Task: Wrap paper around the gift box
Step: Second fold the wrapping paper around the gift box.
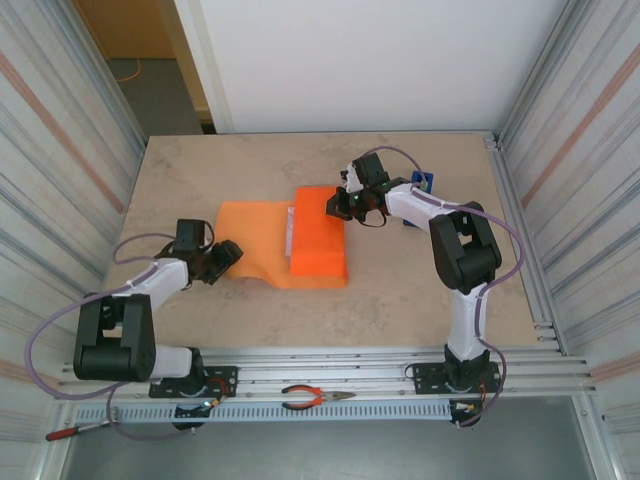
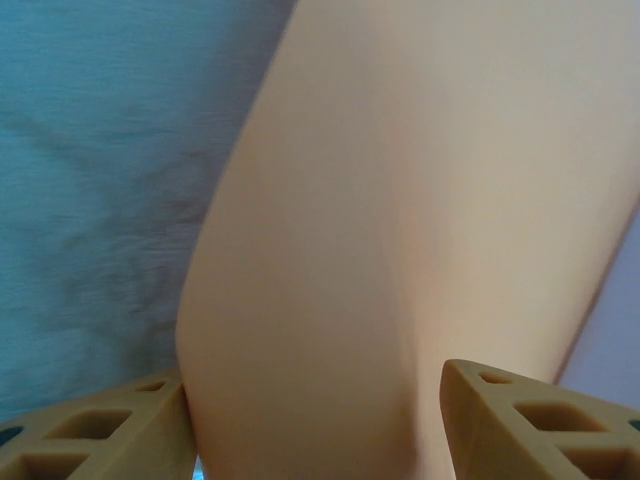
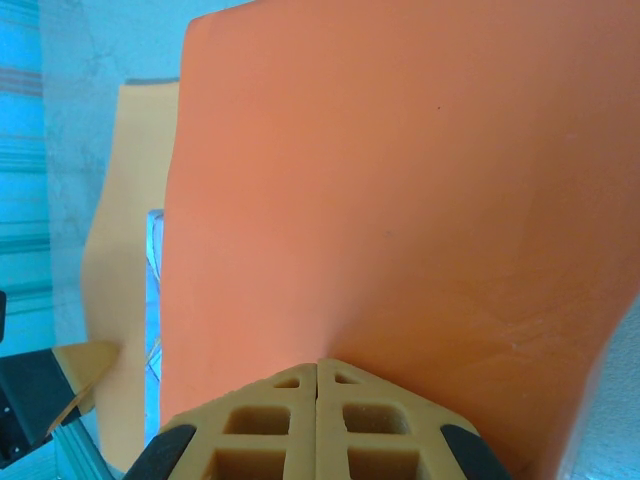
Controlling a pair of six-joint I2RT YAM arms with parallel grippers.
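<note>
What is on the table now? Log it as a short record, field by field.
paper: orange sheet on the table, right part folded over into a raised block
left gripper: open, fingers either side of the sheet's left edge
right gripper: shut, resting on the fold's far corner
tape dispenser: blue, behind the right arm
pliers: on the front rail

Matte orange paper (image 1: 250,235), smooth beige tabletop (image 1: 400,300)

White links and black joint housings on left arm (image 1: 160,275) and right arm (image 1: 462,255). Lavender cables (image 1: 40,345) looping off each. Black base blocks (image 1: 195,382). Mustard-tan fingers (image 3: 265,425) on left gripper (image 2: 312,370) and right gripper (image 3: 317,375), moulded with square cut-outs.
</note>
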